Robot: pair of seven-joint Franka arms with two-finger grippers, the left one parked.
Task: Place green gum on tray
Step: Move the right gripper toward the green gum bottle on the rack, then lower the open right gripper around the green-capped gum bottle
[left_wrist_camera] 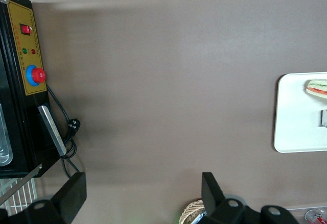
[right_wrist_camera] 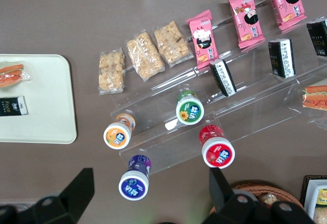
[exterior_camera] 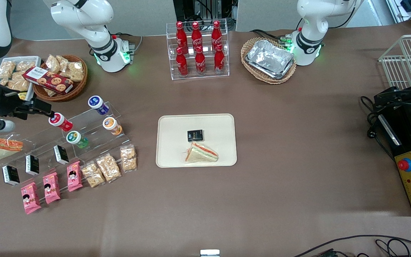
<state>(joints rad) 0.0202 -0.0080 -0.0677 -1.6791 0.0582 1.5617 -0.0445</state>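
The green gum lies on a lower step of a clear stepped stand, white cap with green label facing up. The beige tray sits mid-table and holds a wrapped sandwich and a small black packet. My gripper hangs open and empty, high over the stand's working-arm end. It is high above the red gum and nearer to the front camera than the green gum. Its fingers are spread wide.
On the stand also lie orange gum, purple gum, black packets, a sandwich, with pink packs and cracker bags in front. A snack basket, cola rack and foil-tray basket stand farther back.
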